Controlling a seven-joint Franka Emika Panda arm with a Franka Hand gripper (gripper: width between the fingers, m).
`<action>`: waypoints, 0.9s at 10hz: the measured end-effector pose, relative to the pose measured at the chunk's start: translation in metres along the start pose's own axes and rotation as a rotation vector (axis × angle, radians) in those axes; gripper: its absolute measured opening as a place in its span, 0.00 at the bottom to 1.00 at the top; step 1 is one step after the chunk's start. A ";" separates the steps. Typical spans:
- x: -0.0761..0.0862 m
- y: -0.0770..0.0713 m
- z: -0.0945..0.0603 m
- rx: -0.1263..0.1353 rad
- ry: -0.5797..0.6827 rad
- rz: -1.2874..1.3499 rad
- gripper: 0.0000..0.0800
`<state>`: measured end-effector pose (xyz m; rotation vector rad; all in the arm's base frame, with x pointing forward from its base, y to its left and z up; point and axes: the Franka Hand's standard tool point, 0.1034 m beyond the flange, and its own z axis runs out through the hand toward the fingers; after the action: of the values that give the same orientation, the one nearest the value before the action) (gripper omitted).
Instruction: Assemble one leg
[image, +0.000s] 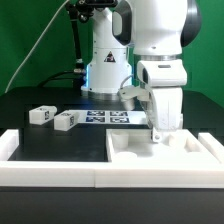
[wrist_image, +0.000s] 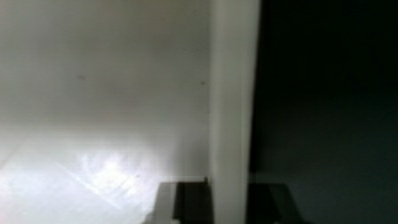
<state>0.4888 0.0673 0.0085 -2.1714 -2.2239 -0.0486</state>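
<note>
The arm stands upright in the right half of the exterior view, its wrist pointing straight down. The tool reaches the panel at lower right. In the wrist view a pale strip of the panel's edge runs between the dark fingers; they pinch it. The left leg and right leg, white with black tags, lie on the worktop at middle left, well apart from the tool.

Green backdrop behind a black tabletop, white raised border along its front.
</note>
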 end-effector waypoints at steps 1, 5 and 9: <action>0.003 0.000 0.000 0.000 0.000 0.023 0.07; 0.017 0.001 -0.001 0.007 -0.003 0.062 0.07; 0.016 0.000 0.000 0.008 -0.003 0.063 0.32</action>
<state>0.4885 0.0832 0.0095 -2.2370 -2.1511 -0.0347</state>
